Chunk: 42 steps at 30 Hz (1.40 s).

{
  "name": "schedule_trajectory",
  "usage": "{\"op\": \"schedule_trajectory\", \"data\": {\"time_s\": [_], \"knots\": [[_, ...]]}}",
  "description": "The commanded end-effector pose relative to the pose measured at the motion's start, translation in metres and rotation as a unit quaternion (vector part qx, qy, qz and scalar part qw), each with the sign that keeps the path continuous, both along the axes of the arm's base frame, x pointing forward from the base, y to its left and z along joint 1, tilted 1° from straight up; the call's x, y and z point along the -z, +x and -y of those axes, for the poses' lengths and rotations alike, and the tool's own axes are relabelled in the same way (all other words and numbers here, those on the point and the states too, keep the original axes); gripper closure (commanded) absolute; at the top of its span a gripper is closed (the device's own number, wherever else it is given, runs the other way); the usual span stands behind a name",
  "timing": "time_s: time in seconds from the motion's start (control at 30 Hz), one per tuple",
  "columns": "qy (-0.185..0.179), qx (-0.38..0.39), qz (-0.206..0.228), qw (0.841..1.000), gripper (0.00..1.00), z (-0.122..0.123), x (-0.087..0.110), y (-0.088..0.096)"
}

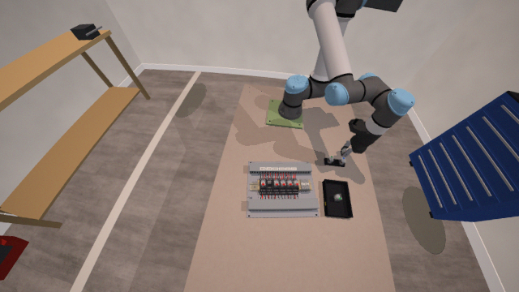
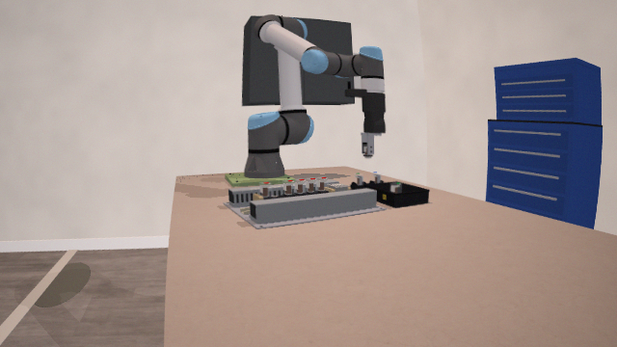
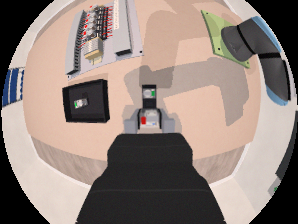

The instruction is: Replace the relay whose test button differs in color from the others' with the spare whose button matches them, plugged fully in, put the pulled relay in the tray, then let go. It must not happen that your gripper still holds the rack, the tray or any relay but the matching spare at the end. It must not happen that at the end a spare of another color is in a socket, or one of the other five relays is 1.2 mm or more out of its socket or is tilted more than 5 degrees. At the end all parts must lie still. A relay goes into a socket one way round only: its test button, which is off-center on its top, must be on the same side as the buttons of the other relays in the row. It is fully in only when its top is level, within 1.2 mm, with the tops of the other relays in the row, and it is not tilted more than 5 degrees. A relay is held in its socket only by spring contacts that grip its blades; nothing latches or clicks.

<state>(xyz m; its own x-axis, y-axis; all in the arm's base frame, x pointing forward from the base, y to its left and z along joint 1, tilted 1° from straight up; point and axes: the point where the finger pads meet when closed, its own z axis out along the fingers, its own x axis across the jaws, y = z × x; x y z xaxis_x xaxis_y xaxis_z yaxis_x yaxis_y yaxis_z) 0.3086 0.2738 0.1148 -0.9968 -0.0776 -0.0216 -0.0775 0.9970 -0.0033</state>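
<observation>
My gripper [image 2: 368,150] hangs well above the table, over the black spare holder [image 1: 334,161]. It is shut on a spare relay with a red test button [image 3: 148,120], seen between the fingers in the wrist view. A relay with a green button [image 3: 149,94] still stands on the holder below. The grey relay panel [image 1: 281,189] holds a row of red-button relays [image 1: 280,184], with one gap near its left end. The black tray [image 1: 336,199] to the right of the panel holds a relay with a green button [image 1: 337,197], which also shows in the wrist view [image 3: 81,103].
The arm's green base plate [image 1: 285,114] is at the back of the table. A blue drawer cabinet [image 1: 470,162] stands to the right of the table. A wooden shelf [image 1: 61,122] stands far left.
</observation>
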Motion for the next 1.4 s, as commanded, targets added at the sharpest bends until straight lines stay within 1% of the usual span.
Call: {"op": "schedule_trajectory", "data": {"time_s": [0.0,1.03,1.2,1.37], "knots": [[0.0,0.0,0.001,1.0,1.0,-0.0002,0.0008,0.0004],[0.0,0.0,0.001,1.0,1.0,-0.0002,0.0028,0.0004],[-0.001,-0.069,0.001,0.998,1.0,-0.0002,0.0028,0.0004],[-0.001,-0.069,0.001,0.998,1.0,-0.0002,0.0028,0.0004]]}}
